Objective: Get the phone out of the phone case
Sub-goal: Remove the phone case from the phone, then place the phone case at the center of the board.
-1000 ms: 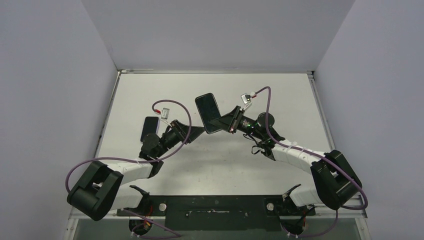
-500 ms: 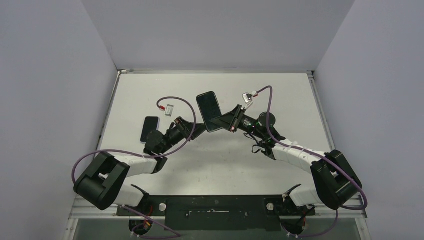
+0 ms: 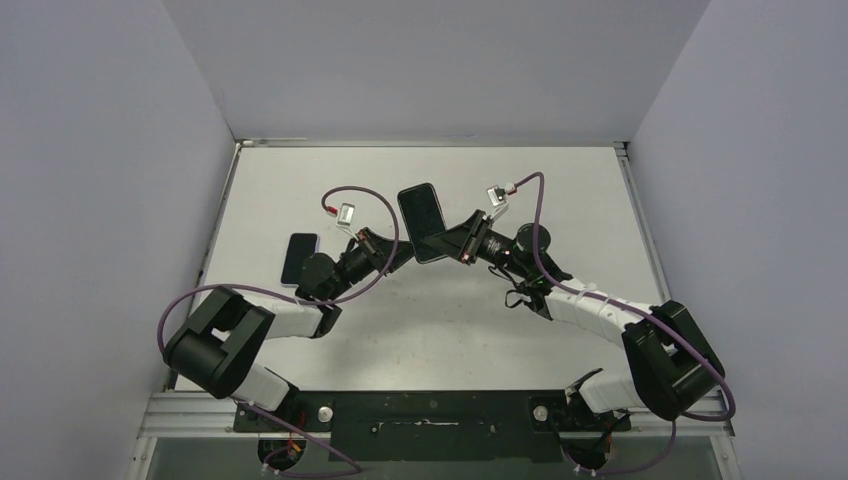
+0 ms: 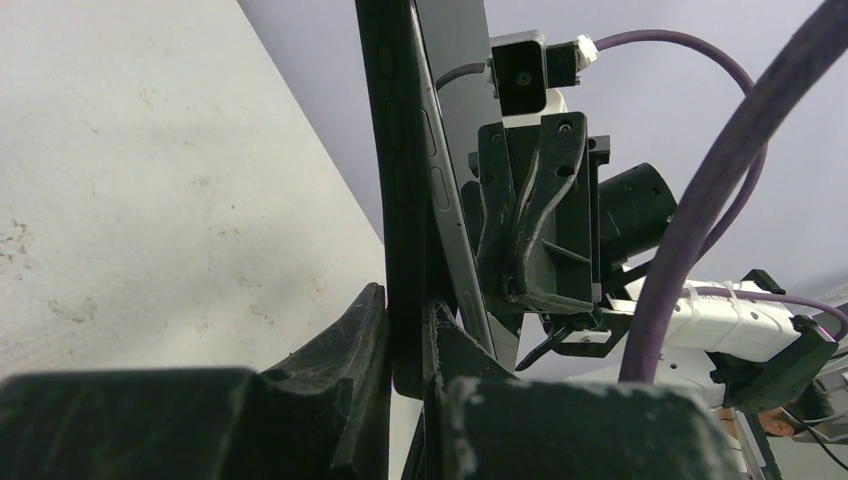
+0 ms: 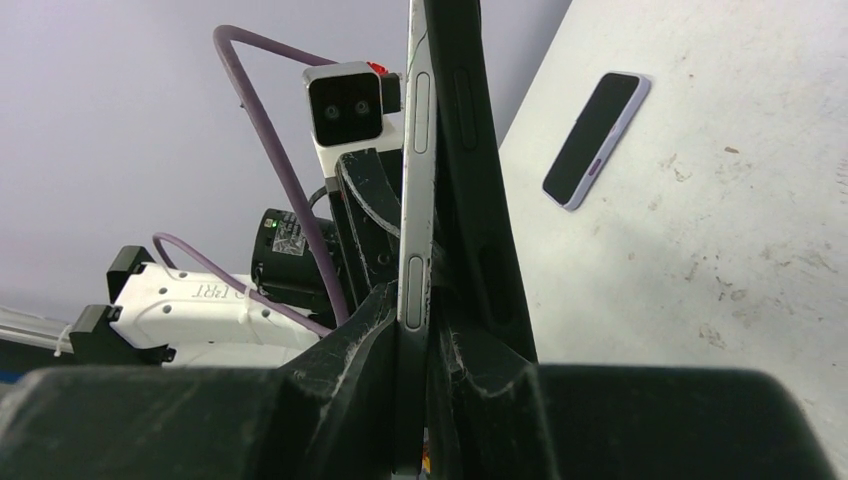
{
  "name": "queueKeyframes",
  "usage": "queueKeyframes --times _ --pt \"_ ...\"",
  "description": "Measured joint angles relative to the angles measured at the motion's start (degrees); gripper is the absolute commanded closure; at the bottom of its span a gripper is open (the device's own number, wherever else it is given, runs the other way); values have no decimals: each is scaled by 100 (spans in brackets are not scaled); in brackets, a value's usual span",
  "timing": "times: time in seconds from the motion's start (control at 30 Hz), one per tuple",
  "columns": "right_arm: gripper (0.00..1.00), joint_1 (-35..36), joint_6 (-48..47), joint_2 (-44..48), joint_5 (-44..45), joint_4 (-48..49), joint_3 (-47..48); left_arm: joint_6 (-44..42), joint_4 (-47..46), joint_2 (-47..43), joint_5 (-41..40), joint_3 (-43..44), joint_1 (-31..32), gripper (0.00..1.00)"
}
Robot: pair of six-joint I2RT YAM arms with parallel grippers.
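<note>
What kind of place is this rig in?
Probably a lab test cell: a white tabletop boxed in by plain grey wall panels, a black mounting rail along its near edge.

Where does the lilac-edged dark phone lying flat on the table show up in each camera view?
Top external: the lilac-edged dark phone lies left of centre.
Left wrist: not in it.
Right wrist: upper right, lying diagonally.
Shared landmark: the raised black-cased phone, seen edge-on in both wrist views.
</note>
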State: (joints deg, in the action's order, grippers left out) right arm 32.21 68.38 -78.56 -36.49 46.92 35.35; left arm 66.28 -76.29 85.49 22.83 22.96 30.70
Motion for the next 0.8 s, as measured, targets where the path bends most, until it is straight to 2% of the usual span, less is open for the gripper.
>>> queueKeyframes --times 0.37,0.67,0.8 --pt "100 -114 -396 208 249 -428 -269 -188 953 186 -46 345 -72 100" --pt "100 -302 -691 240 -203 -942 -669 -212 1172 1016 -474 769 -490 100" --pt "100 -693 -872 302 -247 -1172 -857 -304 1351 1419 -372 1029 -494 100"
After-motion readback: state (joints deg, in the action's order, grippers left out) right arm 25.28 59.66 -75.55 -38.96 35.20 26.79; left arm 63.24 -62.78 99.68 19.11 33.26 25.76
